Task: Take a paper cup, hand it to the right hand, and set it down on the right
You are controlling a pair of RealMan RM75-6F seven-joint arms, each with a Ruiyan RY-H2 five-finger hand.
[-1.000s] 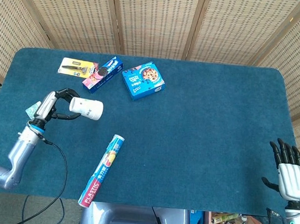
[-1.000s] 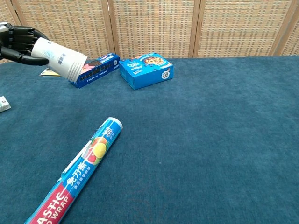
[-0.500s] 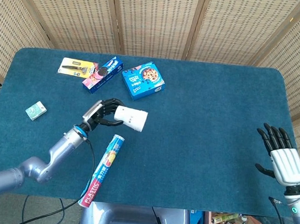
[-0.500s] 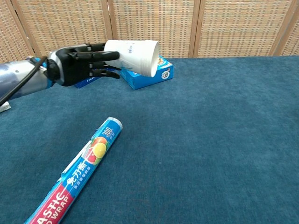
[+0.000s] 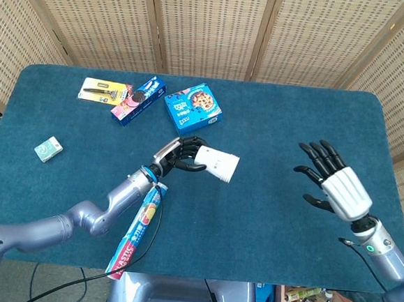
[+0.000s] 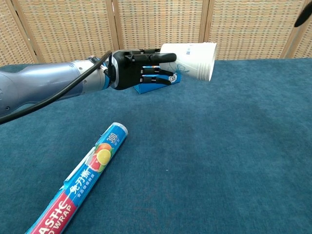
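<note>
My left hand grips a white paper cup by its base. The cup lies sideways in the air over the middle of the table, its open mouth pointing right. My right hand hovers open above the right part of the table, fingers spread, well apart from the cup. In the chest view only a dark fingertip of it shows at the top right corner.
A plastic wrap roll lies near the front edge under my left forearm. A blue cookie box, a blue biscuit pack and a flat razor pack sit at the back left. A small green packet lies far left.
My left arm has carried the cup from the left side rightward to the table's middle. My right hand has risen from the right edge and moved inward, toward the cup.
</note>
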